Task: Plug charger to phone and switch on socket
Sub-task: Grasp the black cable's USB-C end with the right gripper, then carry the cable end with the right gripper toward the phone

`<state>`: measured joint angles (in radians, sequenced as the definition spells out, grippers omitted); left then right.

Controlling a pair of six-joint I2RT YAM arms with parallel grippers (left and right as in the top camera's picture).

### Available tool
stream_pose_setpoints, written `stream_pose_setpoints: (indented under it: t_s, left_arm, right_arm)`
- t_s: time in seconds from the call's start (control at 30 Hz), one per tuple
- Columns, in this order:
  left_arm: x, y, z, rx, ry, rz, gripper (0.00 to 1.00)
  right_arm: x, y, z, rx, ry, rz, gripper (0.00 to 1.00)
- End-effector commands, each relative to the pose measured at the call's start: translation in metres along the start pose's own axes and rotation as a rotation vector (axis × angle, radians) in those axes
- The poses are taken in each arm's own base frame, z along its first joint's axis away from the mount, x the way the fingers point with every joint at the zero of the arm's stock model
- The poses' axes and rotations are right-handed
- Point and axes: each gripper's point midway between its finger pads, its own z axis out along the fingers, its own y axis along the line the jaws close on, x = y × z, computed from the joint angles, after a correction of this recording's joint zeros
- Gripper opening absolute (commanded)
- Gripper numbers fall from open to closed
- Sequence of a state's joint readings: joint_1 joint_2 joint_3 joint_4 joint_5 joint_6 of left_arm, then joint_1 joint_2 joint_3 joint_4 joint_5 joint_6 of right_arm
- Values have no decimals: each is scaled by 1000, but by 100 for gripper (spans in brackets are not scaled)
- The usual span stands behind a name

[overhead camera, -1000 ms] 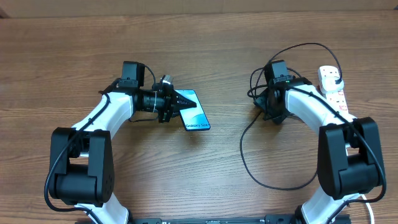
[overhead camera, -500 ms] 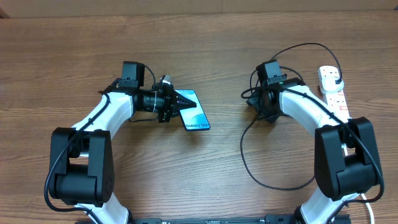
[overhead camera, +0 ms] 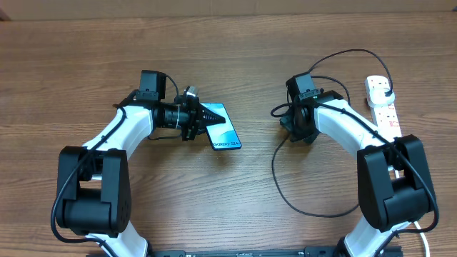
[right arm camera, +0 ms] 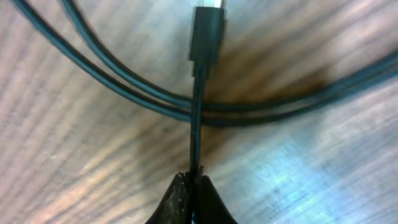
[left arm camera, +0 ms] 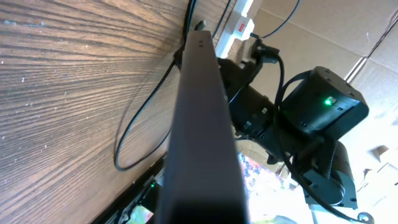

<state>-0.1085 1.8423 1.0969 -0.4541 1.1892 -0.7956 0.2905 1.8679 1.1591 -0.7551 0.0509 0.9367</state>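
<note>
Okay, your left hand (overhead camera: 202, 118) is clamped on the phone (overhead camera: 226, 130), gripping its upper left end. The phone is held screen up, its long axis on a diagonal from upper left to lower right in the overhead view, with the "Galaxy S24" text at the lower right end, away from the fingers. The left wrist view shows the phone edge-on (left arm camera: 199, 124), a dark strip running up the frame.

Your right hand (overhead camera: 284, 120) is pinched shut on the charger (overhead camera: 280, 178), just behind the connector tip (right arm camera: 206, 28). The tip points straight out from the fingertips (right arm camera: 184, 190), and two strands of the same cable cross beneath it. In the overhead view that hand points down at the table, well apart from the phone, with bare table (overhead camera: 71, 64) between.

The socket (overhead camera: 385, 111) lies at the far right, long axis roughly top to bottom, with a black plug (overhead camera: 385, 90) in its upper end. Cable loops arc above and below your right arm.
</note>
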Motion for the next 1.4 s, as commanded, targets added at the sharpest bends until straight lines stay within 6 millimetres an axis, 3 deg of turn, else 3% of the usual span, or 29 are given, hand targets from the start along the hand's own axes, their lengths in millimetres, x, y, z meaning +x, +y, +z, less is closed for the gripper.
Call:
stream_pose_setpoints:
  t_s: [0.0, 0.1, 0.2, 0.23, 0.3, 0.37, 0.5, 0.67, 0.83, 1.0, 1.07, 1.17, 1.27, 1.37]
  left_arm:
    - [-4, -13, -8, 35, -7, 107, 4]
    - [-9, -13, -16, 47, -25, 119, 4]
    - [-18, -11, -28, 59, -58, 108, 4]
    - [-20, -11, -32, 62, -67, 106, 4]
    - [-24, -10, -39, 69, -86, 99, 4]
    - [-28, -9, -45, 73, -102, 101, 4]
    - [-28, -6, -49, 71, -109, 105, 4]
    - [-26, -4, -49, 65, -102, 111, 4]
    - [-25, -4, -48, 65, -98, 109, 4]
    - [-24, -3, -48, 62, -94, 96, 4]
    - [-23, -2, -47, 61, -91, 86, 4]
    - [-21, 0, -47, 58, -87, 74, 4]
    - [-20, 1, -47, 56, -83, 59, 4]
    - [-19, 2, -47, 52, -80, 80, 4]
  right_arm:
    - [16, 20, -11, -84, 77, -91, 4]
    - [48, 33, -16, -148, 182, -239, 4]
    - [72, 25, -16, -75, 189, -336, 5]
    - [74, 22, -15, -45, 169, -351, 12]
    - [73, 17, -15, 12, 111, -384, 37]
    - [68, 16, -14, 40, 64, -391, 46]
    - [50, 10, -15, 95, -34, -317, 52]
    - [50, 8, -11, 107, -35, -285, 52]
    - [59, 7, 0, 113, 14, -268, 52]
    - [84, 6, 19, 104, 157, -262, 49]
    - [86, 1, 27, 131, 168, -263, 29]
    - [87, -1, 30, 142, 174, -262, 10]
    - [88, -3, 30, 152, 176, -237, 4]
    - [88, -4, 30, 156, 178, -237, 4]
